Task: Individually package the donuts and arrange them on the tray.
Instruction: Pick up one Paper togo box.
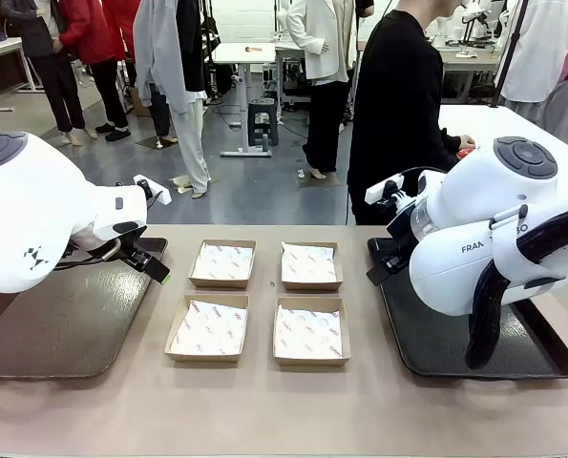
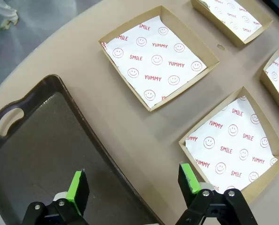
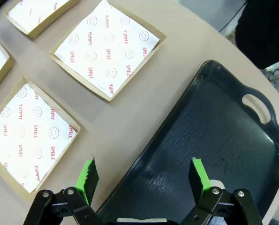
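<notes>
Your left tool (image 2: 133, 182) hangs wide and empty over the inner edge of the brown tray (image 2: 33, 154), your right tool (image 3: 144, 174) likewise over the black tray (image 3: 219, 126) — four paper-lined boxes (image 1: 220, 284) lie mid-table between them, two nearer each arm.

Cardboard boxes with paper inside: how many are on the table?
4: far left box, far right box, near left box, near right box, in a square at the middle of the table. None seems hidden.
</notes>
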Tool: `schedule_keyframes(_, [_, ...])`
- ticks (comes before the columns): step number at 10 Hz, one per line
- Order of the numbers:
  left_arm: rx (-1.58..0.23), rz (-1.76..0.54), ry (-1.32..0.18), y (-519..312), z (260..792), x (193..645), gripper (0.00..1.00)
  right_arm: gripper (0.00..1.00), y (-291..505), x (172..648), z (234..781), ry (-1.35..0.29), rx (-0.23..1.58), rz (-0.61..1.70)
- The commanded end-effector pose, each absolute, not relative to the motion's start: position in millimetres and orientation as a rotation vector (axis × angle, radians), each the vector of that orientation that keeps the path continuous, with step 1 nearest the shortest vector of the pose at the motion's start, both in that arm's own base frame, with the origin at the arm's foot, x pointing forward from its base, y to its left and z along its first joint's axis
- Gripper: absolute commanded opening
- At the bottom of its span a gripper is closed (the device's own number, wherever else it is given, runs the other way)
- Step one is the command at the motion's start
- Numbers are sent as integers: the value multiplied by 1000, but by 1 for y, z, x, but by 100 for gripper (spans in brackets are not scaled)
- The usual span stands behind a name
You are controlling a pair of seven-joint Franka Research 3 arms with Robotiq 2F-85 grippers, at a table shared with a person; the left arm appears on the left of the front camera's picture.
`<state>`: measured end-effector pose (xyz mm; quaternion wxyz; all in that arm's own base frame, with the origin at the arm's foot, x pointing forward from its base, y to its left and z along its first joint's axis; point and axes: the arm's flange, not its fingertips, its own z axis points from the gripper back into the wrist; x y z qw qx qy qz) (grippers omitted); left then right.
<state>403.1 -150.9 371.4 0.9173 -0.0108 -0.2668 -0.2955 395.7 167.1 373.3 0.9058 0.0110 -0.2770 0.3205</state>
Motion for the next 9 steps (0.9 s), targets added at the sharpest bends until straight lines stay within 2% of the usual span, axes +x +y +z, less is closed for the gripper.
schedule_keyframes(1, [-22, -608, -549, -151, 371, 403, 100, 100, 167, 396, 373, -572, 23, 662])
schedule_keyframes(3, [-22, -608, -549, -151, 371, 403, 100, 100, 167, 396, 373, -572, 23, 662])
schedule_keyframes(7, [-110, -701, -430, -94, 414, 294, 100, 100, 115, 281, 404, -413, -18, 727])
schedule_keyframes(9, [-143, -698, -287, -75, 415, 262, 100, 100, 92, 241, 406, -296, -23, 705])
